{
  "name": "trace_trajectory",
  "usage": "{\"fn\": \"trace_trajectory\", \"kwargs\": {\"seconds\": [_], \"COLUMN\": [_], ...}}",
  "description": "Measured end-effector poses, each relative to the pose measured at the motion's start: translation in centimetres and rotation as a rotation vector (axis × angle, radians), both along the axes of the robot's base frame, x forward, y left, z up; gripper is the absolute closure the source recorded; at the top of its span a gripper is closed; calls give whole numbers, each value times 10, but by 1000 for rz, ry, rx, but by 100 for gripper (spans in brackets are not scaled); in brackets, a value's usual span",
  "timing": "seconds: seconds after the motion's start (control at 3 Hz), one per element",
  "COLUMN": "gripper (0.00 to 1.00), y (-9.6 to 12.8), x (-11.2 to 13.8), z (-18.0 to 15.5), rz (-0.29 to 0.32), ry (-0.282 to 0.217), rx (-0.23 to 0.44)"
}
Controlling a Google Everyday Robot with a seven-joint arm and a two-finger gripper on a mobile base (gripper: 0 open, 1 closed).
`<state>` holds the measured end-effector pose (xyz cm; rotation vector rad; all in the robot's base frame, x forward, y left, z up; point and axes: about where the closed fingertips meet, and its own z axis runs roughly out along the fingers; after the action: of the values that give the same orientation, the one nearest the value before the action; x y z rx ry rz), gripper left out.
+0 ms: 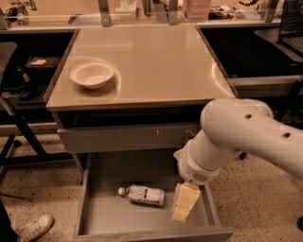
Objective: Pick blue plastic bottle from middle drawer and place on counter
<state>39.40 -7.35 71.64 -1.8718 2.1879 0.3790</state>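
Observation:
The blue plastic bottle (142,194) lies on its side on the floor of the open middle drawer (106,215), white cap pointing left. My gripper (184,204), cream-coloured, hangs from the white arm (236,137) inside the drawer, just right of the bottle's base and apart from it. The beige counter (161,66) tops the cabinet above.
A round cream bowl (92,74) sits on the counter's left side. A shut grey drawer front with yellowish scratches (128,138) is above the open drawer. A cluttered workbench (142,14) runs behind. A shoe (33,228) is on the floor at lower left.

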Motion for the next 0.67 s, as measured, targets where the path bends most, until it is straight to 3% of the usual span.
{"fn": "trace_trajectory", "kwargs": {"seconds": [0.33, 0.67], "gripper": [0, 0], "y": [68, 70], "x": [8, 9], "z": [-72, -75], "rz": [76, 76], "ry": [49, 50], "rx": [85, 90]}}
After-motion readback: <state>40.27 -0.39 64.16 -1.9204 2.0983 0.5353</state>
